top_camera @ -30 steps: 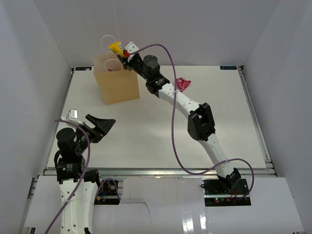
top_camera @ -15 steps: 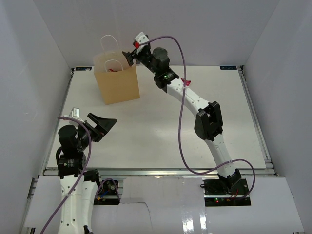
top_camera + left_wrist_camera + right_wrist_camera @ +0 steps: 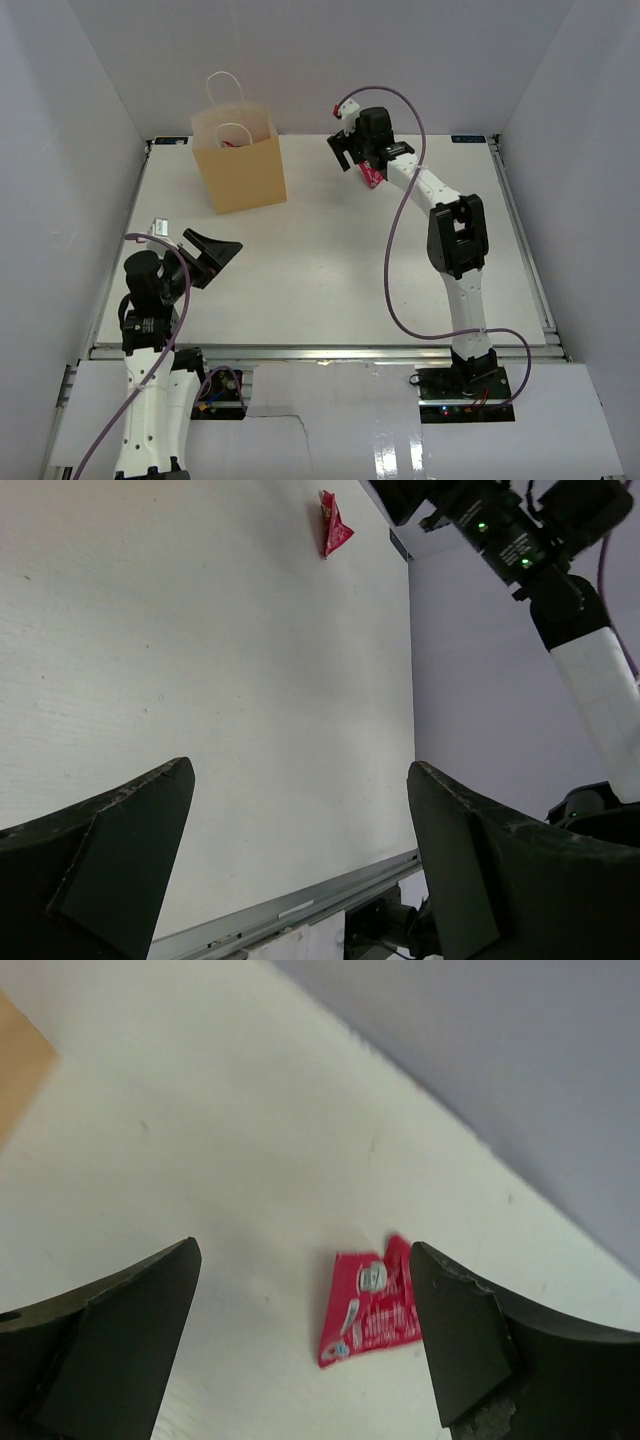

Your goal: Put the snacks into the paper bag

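Note:
The tan paper bag (image 3: 240,170) stands upright and open at the back left, its white cord handles (image 3: 226,88) up; one corner of the paper bag (image 3: 18,1068) shows in the right wrist view. A magenta snack packet (image 3: 372,1305) lies flat on the table at the back, partly behind the right arm from above (image 3: 372,178) and small and far off in the left wrist view (image 3: 334,525). My right gripper (image 3: 343,152) hangs open above that packet, empty; the packet lies below the right gripper (image 3: 305,1345), nearer its right finger. My left gripper (image 3: 213,256) is open and empty near the left front.
The white table (image 3: 320,280) has a metal rail along its front edge (image 3: 300,910) and white walls on three sides. The right arm (image 3: 455,235) reaches across the right half of the table. Purple cables loop beside both arms.
My right gripper held a yellow packet over the bag, then opened and swung right to above the magenta packet. The yellow packet no longer shows. The left arm barely moved.

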Robot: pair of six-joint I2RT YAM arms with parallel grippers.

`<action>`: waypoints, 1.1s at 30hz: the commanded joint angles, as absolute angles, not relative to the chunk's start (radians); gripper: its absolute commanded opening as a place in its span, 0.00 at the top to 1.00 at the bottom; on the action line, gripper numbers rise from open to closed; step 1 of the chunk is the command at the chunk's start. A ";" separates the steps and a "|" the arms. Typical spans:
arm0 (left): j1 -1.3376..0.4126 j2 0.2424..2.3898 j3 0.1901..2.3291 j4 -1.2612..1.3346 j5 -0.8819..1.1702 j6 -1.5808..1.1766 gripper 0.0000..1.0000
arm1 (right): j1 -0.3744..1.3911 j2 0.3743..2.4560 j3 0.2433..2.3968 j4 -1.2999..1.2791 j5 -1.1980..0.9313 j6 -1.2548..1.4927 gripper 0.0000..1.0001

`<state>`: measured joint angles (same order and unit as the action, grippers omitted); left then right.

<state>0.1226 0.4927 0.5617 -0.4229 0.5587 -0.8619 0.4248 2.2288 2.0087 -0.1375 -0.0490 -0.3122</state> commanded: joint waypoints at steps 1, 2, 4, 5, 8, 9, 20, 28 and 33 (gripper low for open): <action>0.127 0.511 0.545 -0.380 0.581 -0.867 0.02 | 0.417 2.299 2.058 -0.281 0.173 -0.382 0.10; 0.127 0.512 0.542 -0.374 0.584 -0.868 0.02 | 0.416 2.316 2.071 -0.288 0.198 -0.382 0.10; 0.127 0.517 0.531 -0.368 0.586 -0.871 0.02 | 0.413 2.364 2.103 -0.320 0.261 -0.364 0.10; 0.127 0.520 0.526 -0.361 0.587 -0.876 0.02 | 0.408 2.378 2.130 -0.331 0.258 -0.357 0.10; 0.127 0.529 0.511 -0.344 0.592 -0.884 0.02 | 0.403 2.411 2.144 -0.339 0.245 -0.334 0.09; 0.127 0.531 0.506 -0.342 0.594 -0.885 0.02 | 0.403 2.430 2.148 -0.337 0.250 -0.333 0.08; 0.127 0.528 0.476 -0.318 0.601 -0.919 0.02 | 0.385 2.510 2.161 -0.281 0.311 -0.351 0.26; 0.129 0.606 0.439 -0.265 0.617 -1.026 0.02 | 0.373 2.503 2.158 -0.281 0.256 -0.348 0.90; 0.111 0.704 0.417 -0.198 0.600 -1.147 0.02 | 0.348 2.409 2.074 -0.281 0.142 -0.344 0.92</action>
<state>0.1211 0.6628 0.4297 -0.2619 0.6014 -1.0618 0.3706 2.5046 2.1082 -0.2924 0.2375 -0.3489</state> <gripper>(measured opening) 0.977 0.089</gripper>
